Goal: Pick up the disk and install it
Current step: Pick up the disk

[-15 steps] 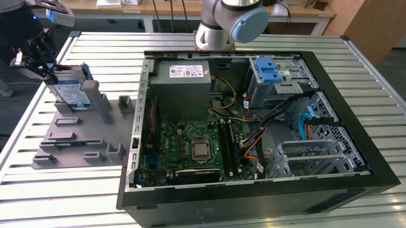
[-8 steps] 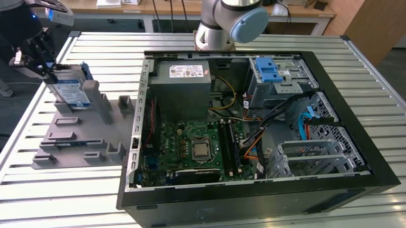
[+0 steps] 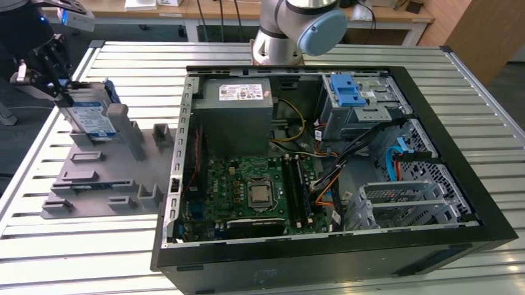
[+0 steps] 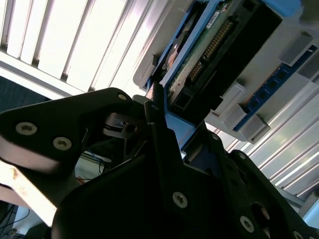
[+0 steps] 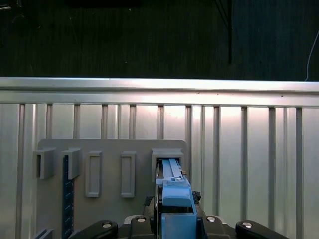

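Though the jaws of the gripper (image 3: 59, 91) look closed narrowly on the disk (image 3: 90, 118), gripping its upper edge with its blue rail between them in the first wrist view, the job seems barely begun. The disk stands upright in the grey holder (image 3: 98, 178) on the tabletop (image 3: 82, 246), at the exterior view's left and well apart from the open computer case (image 3: 459, 239) to the right. I judge the grasp made, while the lift out of the holder, the carry across and the fitting are not yet done. By count there is one disk, one gripper, one holder, one case, and one blue-latched drive cage (image 3: 355, 92) at the case's far side.
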